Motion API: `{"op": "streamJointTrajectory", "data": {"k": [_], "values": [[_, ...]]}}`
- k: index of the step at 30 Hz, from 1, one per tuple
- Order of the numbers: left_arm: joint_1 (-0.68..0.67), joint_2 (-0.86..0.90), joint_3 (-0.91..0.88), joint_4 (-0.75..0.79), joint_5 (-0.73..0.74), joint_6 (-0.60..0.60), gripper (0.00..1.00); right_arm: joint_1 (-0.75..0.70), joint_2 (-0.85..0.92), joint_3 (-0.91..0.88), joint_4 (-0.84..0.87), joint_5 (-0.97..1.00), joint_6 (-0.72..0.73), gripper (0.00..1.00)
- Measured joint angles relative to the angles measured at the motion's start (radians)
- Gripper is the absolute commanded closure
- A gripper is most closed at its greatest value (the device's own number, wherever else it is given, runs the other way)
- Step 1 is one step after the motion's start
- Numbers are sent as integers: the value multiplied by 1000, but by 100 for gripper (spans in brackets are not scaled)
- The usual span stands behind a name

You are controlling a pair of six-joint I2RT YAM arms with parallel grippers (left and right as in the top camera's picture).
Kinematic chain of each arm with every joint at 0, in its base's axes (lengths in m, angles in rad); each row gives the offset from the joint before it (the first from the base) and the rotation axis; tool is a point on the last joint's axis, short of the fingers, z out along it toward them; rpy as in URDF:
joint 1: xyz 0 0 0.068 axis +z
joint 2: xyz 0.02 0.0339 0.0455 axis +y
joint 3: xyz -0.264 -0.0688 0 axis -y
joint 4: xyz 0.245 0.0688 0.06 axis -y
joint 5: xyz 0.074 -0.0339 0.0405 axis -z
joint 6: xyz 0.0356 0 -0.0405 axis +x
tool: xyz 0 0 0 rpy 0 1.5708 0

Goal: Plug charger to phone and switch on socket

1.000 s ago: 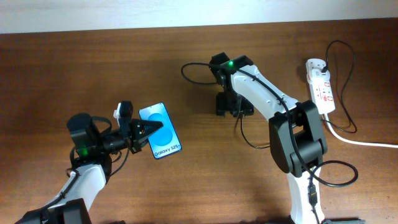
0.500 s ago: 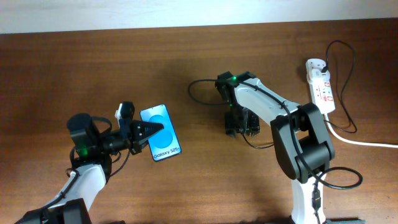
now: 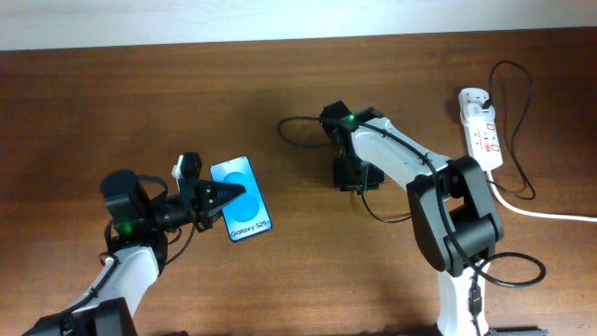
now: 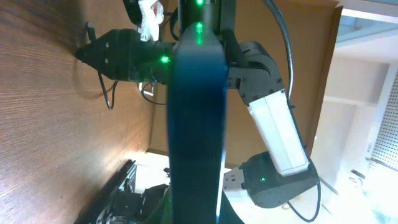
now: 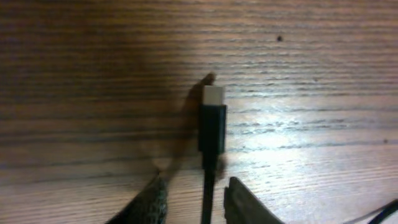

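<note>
Currently I'm pinching the phone point(image 3: 241, 198) in the left hand point(image 3: 213, 199), well left of the socket point(image 3: 480, 129). The right hand point(image 5: 196, 196) is closing on the charger point(image 5: 211, 127) cable between its fingers point(image 5: 149, 202), connector tip jutting forward over the tabletop point(image 3: 298, 93). To do this well, I'm thinking: keep the tip square to the phone's port, approach slowly, avoid snagging cable slack.

Your left wrist view is mostly blocked by the phone point(image 4: 196, 118), edge-on and blurry. The right gripper's fingers point(image 5: 245, 202) are cut off at the bottom edge, not yet pinching the charger point(image 5: 211, 134).
</note>
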Motion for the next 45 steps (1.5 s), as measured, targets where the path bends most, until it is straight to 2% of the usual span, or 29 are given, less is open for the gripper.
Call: {"op": "streamJointTrajectory", "data": {"k": [3, 7, 9, 10, 11, 14, 15, 17, 20, 21, 28, 34, 37, 40, 45], "values": [[0, 0, 0, -3, 0, 0, 100, 0, 12, 13, -37, 15, 2, 88], [0, 0, 0, -3, 0, 0, 100, 0, 29, 35, -65, 18, 3, 88], [0, 0, 0, -3, 0, 0, 100, 0, 35, 45, -72, 18, 3, 81], [0, 0, 0, -3, 0, 0, 100, 0, 37, 49, -75, 18, 3, 69], [0, 0, 0, -3, 0, 0, 100, -1, 37, 52, -74, 21, 3, 64], [0, 0, 0, -3, 1, 0, 100, -3, 37, 63, -66, 25, 1, 64], [0, 0, 0, -3, 1, 0, 100, -3, 37, 63, -64, 25, 0, 65], [0, 0, 0, -3, 1, 0, 100, -3, 37, 63, -64, 25, 0, 73], [0, 0, 0, -3, 1, 0, 100, -3, 39, 64, -56, 22, -9, 93], [0, 0, 0, -3, 2, 0, 100, -3, 40, 64, -56, 21, -8, 95], [0, 0, 0, -3, 0, 0, 100, -3, 57, 98, -125, 21, -18, 96], [0, 0, 0, 2, -11, 2, 100, -3, 74, 311, -346, -10, -25, 96], [0, 10, 0, 100, -16, 23, 100, -3, 72, 388, -434, -103, -85, 96], [0, 39, 10, 126, -10, 31, 100, -3, 27, 391, -489, -188, -140, 96], [-1, 214, 111, 126, -2, 34, 100, -3, -227, 391, -526, -255, -166, 96]]}}
